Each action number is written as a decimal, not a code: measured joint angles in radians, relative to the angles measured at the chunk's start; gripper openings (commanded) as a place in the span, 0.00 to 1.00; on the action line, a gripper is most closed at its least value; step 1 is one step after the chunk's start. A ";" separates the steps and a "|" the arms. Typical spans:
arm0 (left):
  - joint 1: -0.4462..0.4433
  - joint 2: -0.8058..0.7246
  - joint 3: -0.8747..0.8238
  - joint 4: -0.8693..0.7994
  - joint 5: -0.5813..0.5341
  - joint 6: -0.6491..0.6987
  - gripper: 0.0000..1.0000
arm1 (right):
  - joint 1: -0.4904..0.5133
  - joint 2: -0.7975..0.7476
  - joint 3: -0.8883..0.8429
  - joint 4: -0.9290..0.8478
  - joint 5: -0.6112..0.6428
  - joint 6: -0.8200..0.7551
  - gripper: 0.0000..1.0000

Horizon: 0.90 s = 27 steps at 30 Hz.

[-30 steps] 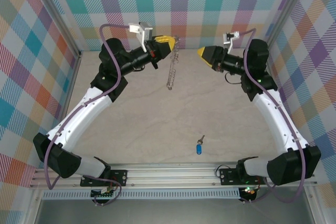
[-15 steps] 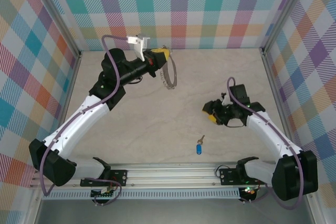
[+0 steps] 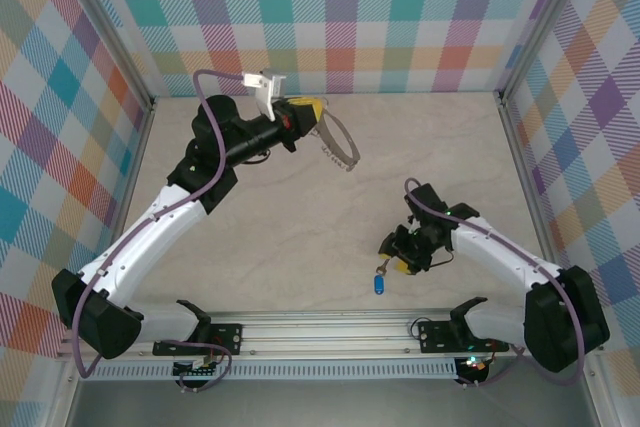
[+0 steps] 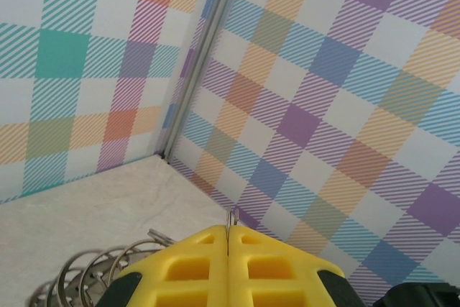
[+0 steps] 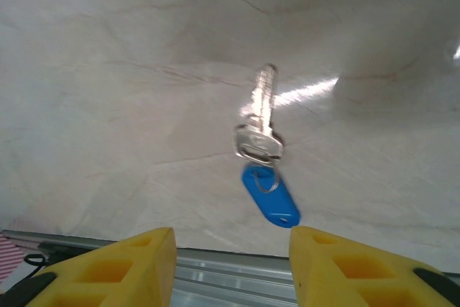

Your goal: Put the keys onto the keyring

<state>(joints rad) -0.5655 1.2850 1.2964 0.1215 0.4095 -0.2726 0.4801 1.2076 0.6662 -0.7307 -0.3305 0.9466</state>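
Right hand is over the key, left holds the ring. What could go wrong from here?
The key lies flat on the table, so the open right hand may nudge it toward the front rail instead of gripping it. The left hand pinches the keyring by its thin wire; it could slip or swing.

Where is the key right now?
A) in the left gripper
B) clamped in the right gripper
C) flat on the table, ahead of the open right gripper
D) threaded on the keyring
C: the key lies flat on the table, just beyond the right gripper, whose fingers stand apart with nothing between them.
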 measured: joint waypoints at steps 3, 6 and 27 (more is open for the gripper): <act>-0.003 0.000 -0.006 -0.001 0.001 0.000 0.00 | 0.014 0.025 -0.027 0.019 -0.003 0.029 0.43; -0.004 0.000 -0.012 -0.011 0.010 0.000 0.00 | 0.019 0.048 -0.039 0.045 -0.010 0.050 0.41; -0.004 -0.006 -0.017 -0.019 0.027 0.000 0.00 | 0.031 0.120 -0.077 0.137 -0.049 0.089 0.38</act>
<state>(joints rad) -0.5694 1.2785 1.2793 0.1028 0.4370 -0.2729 0.5106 1.3277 0.5896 -0.5941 -0.3794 1.0359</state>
